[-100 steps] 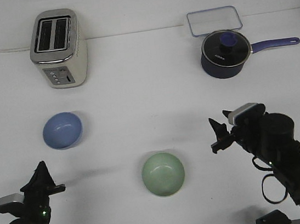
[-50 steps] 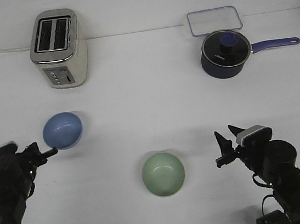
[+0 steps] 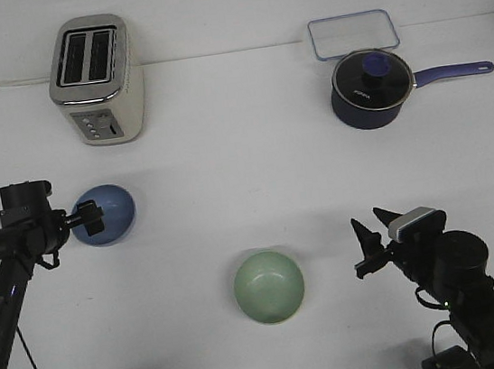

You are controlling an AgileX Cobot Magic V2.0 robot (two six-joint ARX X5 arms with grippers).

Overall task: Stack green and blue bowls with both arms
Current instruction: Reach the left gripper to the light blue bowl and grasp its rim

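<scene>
The periwinkle blue bowl sits upright at the left of the white table. My left gripper is over its near-left rim; I cannot tell whether its fingers are around the rim or grip it. The pale green bowl sits upright at the front centre, empty. My right gripper is open and empty, right of the green bowl and apart from it, fingers pointing left and up.
A cream toaster stands at the back left. A dark navy saucepan with a glass lid and a blue handle stands at the back right, with a clear rectangular container behind it.
My left arm has moved down from the front left corner and reached toward the back to the blue bowl's rim. My right arm drew back toward the front, then stayed still. Neither bowl has moved.
</scene>
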